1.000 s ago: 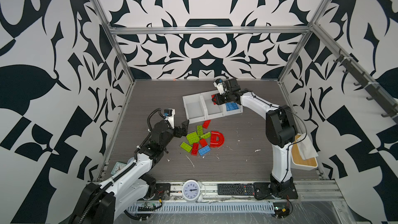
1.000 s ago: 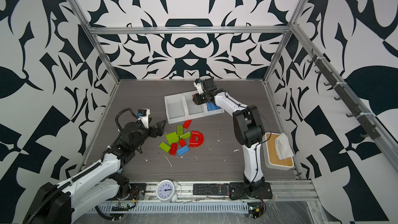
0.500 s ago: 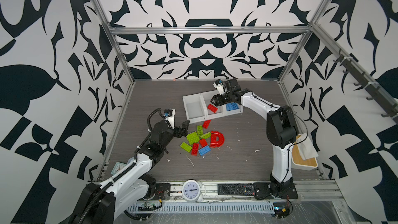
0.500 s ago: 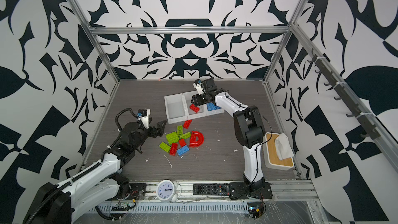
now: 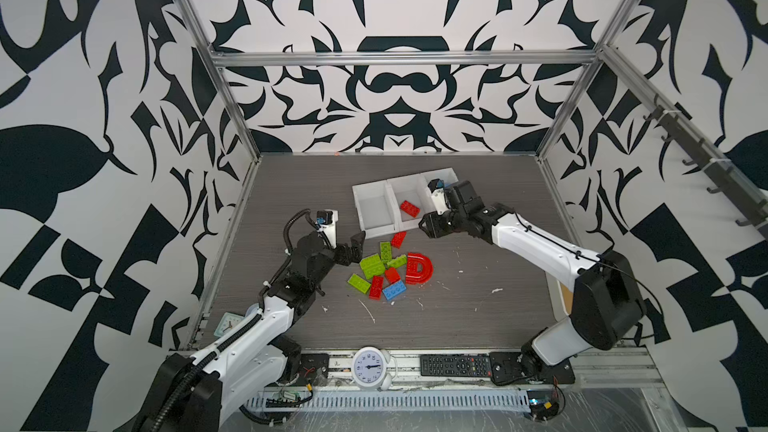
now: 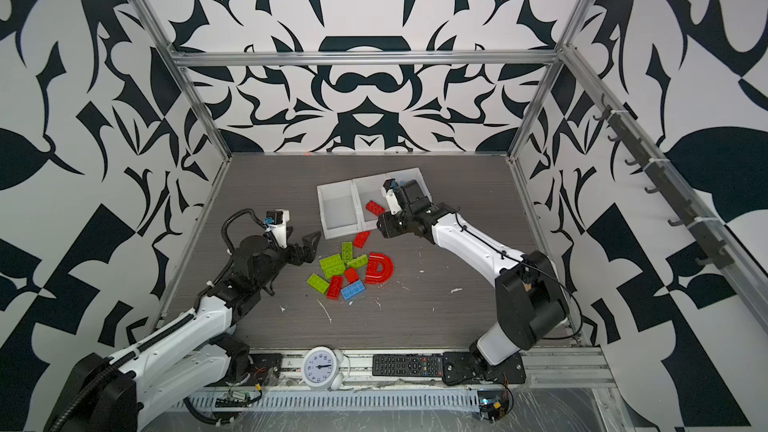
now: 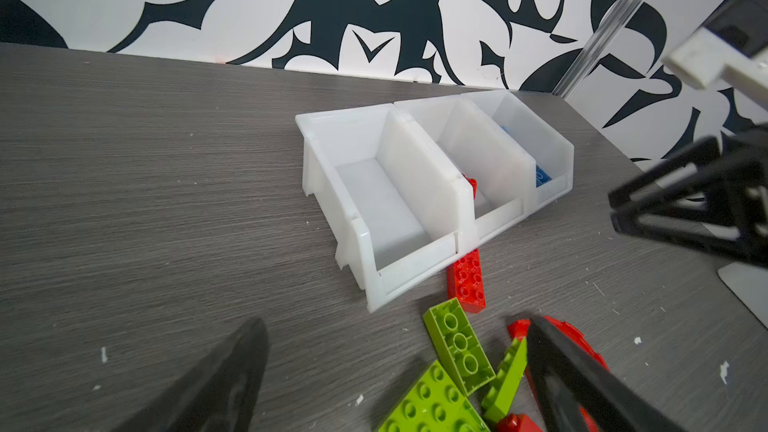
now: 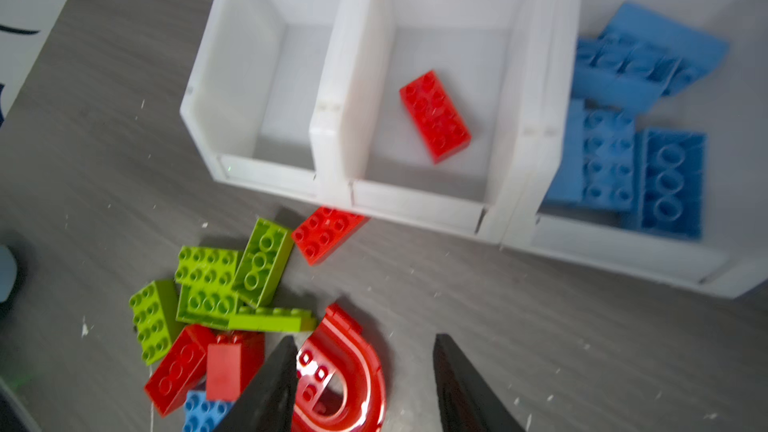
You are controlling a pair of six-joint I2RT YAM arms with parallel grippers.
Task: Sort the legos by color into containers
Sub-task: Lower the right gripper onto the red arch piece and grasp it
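Three joined white containers [image 5: 392,207] stand mid-table. The left one is empty, the middle one holds a red brick [image 8: 434,116], and the right one holds several blue bricks [image 8: 631,130]. Loose legos [image 5: 386,268] lie in front: lime green bricks [image 7: 457,347], red bricks, one blue brick [image 5: 394,291] and a red D-shaped arch [image 8: 345,384]. My right gripper [image 5: 428,227] hovers open and empty over the containers' front edge. In the right wrist view the right gripper [image 8: 361,342] frames the arch below. My left gripper [image 5: 353,245] is open at the pile's left edge.
One red brick [image 5: 398,238] lies against the front lip of the containers. A round clock [image 5: 370,367] and a black remote [image 5: 455,364] sit on the front rail. A small clock [image 5: 226,323] lies at the left edge. White crumbs dot the table.
The right gripper opened and the red brick it carried now lies in the middle container. The gripper has drawn back toward the containers' front. The left arm has not moved.
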